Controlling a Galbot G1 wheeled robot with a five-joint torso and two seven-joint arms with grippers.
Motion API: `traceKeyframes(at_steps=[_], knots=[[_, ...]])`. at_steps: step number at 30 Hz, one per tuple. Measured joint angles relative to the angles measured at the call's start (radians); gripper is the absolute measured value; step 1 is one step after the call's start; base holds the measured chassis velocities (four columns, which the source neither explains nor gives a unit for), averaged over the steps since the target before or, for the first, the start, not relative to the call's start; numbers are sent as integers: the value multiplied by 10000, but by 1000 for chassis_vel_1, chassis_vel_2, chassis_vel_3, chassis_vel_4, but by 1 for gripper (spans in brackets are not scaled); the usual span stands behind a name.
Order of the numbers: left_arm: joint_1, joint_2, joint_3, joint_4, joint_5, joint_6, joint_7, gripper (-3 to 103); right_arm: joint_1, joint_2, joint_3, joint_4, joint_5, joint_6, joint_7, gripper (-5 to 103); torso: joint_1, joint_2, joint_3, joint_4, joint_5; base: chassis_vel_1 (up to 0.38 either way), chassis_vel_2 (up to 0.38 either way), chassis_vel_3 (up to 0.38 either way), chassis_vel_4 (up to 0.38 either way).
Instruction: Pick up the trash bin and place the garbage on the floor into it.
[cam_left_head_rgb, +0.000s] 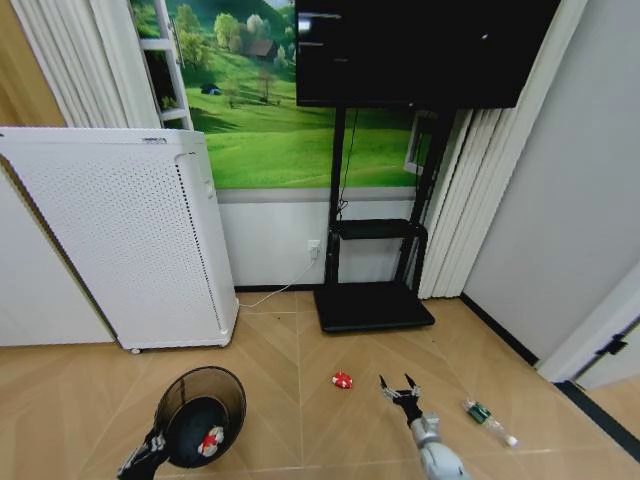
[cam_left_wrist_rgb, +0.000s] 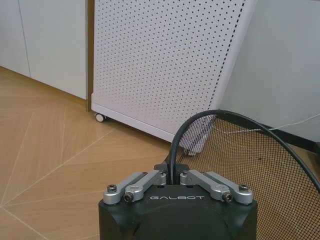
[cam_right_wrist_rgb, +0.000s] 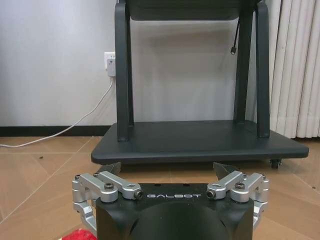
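The trash bin (cam_left_head_rgb: 203, 400), a round black mesh basket, hangs tilted at the lower left with its mouth toward the camera. My left gripper (cam_left_head_rgb: 150, 450) is shut on its rim (cam_left_wrist_rgb: 173, 145), and the mesh wall (cam_left_wrist_rgb: 250, 165) spreads out beyond the left gripper (cam_left_wrist_rgb: 172, 176). A red-and-white wrapper wad (cam_left_head_rgb: 211, 441) lies inside the bin. On the floor a small red lump (cam_left_head_rgb: 342, 380) rests just left of my right gripper (cam_left_head_rgb: 400, 388), which is open and empty close above the floor. The right gripper (cam_right_wrist_rgb: 169, 169) faces the TV stand, with the red lump (cam_right_wrist_rgb: 80, 235) at the view's edge. A clear bottle (cam_left_head_rgb: 488, 420) lies farther right.
A tall white perforated appliance (cam_left_head_rgb: 130, 240) on castors stands behind the bin, close to it (cam_left_wrist_rgb: 165, 60). A black TV stand (cam_left_head_rgb: 375, 305) with a low base (cam_right_wrist_rgb: 200, 140) stands ahead by the wall. A white cable (cam_left_head_rgb: 275, 293) trails along the floor from a wall socket.
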Motion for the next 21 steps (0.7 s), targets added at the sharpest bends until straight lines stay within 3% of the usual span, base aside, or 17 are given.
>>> traceKeyframes(at_steps=[8, 16, 21], knots=[[-156, 9, 98, 193, 27, 0, 8, 6, 99, -225, -59, 250, -275, -210, 455, 100, 1, 1, 1, 0, -1, -45, 161, 57, -145], [-101, 59, 53, 711, 34, -114, 104, 6, -186, -109, -542, -791, -2802, 267, 752, 100, 10, -4, 6, 3, 2, -133, 221, 154, -222], [-88, 63, -33, 934, -65, -178, 142, 6, -511, 75, -581, -1173, -3331, 497, 279, 100, 4, -3, 2, -1, -2, -25, 35, 47, -14]])
